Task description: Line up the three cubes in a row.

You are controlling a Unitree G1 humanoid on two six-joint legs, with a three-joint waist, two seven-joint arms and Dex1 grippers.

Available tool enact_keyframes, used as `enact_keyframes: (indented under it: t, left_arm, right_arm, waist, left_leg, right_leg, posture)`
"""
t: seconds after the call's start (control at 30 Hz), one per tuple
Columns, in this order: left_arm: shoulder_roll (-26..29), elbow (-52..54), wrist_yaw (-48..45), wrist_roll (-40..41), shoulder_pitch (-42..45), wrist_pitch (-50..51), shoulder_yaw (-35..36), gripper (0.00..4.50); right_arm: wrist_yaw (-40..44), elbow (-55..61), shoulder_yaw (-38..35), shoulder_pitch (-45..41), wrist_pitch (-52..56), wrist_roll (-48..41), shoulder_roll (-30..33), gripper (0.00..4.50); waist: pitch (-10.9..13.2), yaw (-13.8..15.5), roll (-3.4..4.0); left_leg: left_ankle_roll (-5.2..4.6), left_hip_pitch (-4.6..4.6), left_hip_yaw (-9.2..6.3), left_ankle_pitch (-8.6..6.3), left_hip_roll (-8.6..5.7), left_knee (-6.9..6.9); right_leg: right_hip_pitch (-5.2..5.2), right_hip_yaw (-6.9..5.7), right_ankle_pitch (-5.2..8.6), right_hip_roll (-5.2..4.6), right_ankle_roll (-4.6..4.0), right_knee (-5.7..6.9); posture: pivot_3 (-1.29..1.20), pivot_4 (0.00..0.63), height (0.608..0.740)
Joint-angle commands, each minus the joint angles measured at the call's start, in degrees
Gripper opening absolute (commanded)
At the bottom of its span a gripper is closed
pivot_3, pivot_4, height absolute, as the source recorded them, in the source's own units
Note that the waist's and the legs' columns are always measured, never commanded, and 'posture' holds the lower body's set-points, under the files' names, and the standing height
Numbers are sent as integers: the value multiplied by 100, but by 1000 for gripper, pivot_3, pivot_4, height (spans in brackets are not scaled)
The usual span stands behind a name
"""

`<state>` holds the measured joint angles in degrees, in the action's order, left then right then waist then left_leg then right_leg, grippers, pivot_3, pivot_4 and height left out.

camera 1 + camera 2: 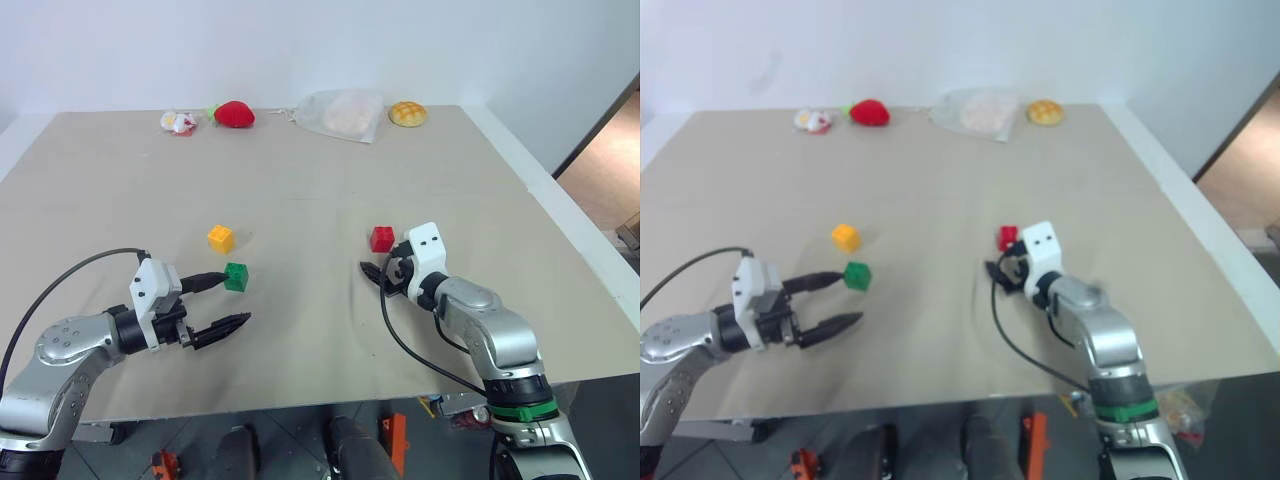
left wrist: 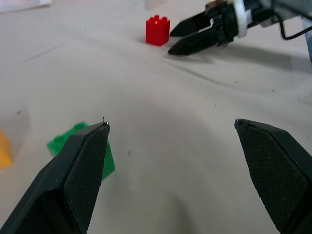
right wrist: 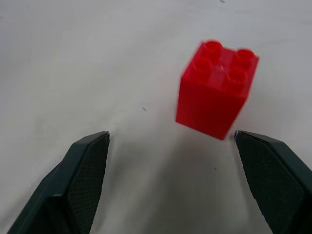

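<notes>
Spreading wide and holding nothing, the right gripper (image 1: 378, 276) is poised just near of the red cube (image 1: 382, 238), right of the green cube (image 1: 236, 276) and yellow cube (image 1: 221, 238). The left gripper (image 1: 226, 300), equally wide and empty, is set beside the green cube. Grasping the red cube is judged the step in hand; a short advance and closure are called for.

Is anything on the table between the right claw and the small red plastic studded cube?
Nothing visible. The right claw stands open just short of the red plastic studded cube, with only bare tan tabletop between. The green cube and yellow cube lie off toward the left claw.
</notes>
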<state>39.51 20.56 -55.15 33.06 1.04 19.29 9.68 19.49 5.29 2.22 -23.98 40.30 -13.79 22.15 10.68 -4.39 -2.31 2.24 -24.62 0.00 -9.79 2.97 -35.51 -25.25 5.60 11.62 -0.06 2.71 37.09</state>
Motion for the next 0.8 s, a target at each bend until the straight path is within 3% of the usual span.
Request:
enact_keyframes:
  t: [0.03,0.47,0.5,0.73,0.8]
  left_arm:
    - [10,208,68,58,116,29,23,4248]
    - [-154,455,404,18,49,41,6,4248]
    - [-157,482,423,20,29,45,14,4284]
    - [-140,606,527,41,-161,44,96,4284]
    - [-116,599,526,46,-234,51,138,4284]
  right_arm:
    - [-113,-202,-88,-322,-282,165,-90,4285]
    - [-317,-1420,-224,-1015,-804,381,-415,4285]
    - [-335,-1505,-228,-1044,-854,405,-422,3733]
    - [-253,-1816,-242,-1170,-1133,436,-449,1307]
    - [-148,-1928,-229,-1232,-1232,448,-396,1270]
  waist:
    - [0,-6,0]
    - [0,-7,0]
    - [0,-7,0]
    - [0,-8,0]
    - [0,-9,0]
  left_leg:
    - [0,1,0,0,0,-1]
    - [-2,0,0,2,0,-4]
    - [-3,0,0,2,0,-4]
    - [-3,0,0,2,0,-3]
    - [-3,1,0,2,0,-3]
  right_leg:
    - [1,1,-1,0,1,0]
    - [2,3,-4,2,3,3]
    - [2,3,-5,2,4,3]
    - [2,4,-4,3,4,3]
    - [2,6,-5,3,4,3]
  posture:
    - [0,150,739]
    - [0,150,739]
    - [0,150,739]
    - [0,150,739]
    - [0,150,739]
